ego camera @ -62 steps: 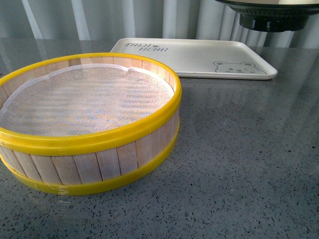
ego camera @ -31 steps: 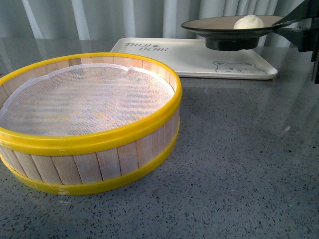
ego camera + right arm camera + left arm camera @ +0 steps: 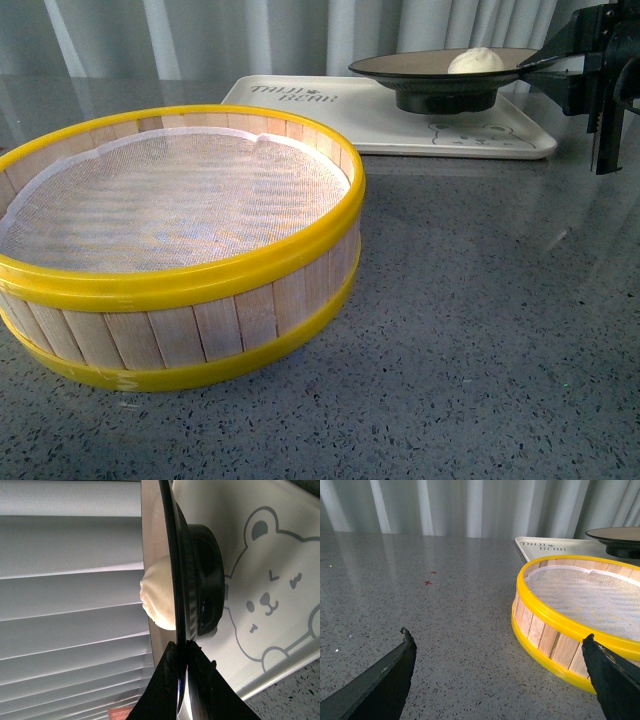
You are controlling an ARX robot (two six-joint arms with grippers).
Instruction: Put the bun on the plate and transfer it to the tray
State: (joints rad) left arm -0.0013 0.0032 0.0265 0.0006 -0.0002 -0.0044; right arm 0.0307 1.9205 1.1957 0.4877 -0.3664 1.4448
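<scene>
The off-white bun (image 3: pixel 475 61) sits on the brown, black-rimmed plate (image 3: pixel 420 66). My right gripper (image 3: pixel 535 64) is shut on the plate's right rim and holds it just above the cream tray (image 3: pixel 330 110), over the tray's bear drawing. In the right wrist view my right gripper (image 3: pixel 181 647) pinches the rim edge-on, with the bun (image 3: pixel 157 600) on one side of the plate (image 3: pixel 170 555) and the tray (image 3: pixel 270 555) with its bear on the other. My left gripper (image 3: pixel 497 645) is open and empty above the table, beside the steamer basket. The plate's edge also shows in the left wrist view (image 3: pixel 615 534).
A yellow-rimmed wooden steamer basket (image 3: pixel 200 330) with a white mesh liner stands at the front left, empty; it also shows in the left wrist view (image 3: pixel 545 630). The grey speckled table (image 3: pixel 480 330) runs to a white curtain behind the tray.
My right gripper has brought the plate with the bun down and to the left, from high at the top right to just above the tray. The basket has not moved.
</scene>
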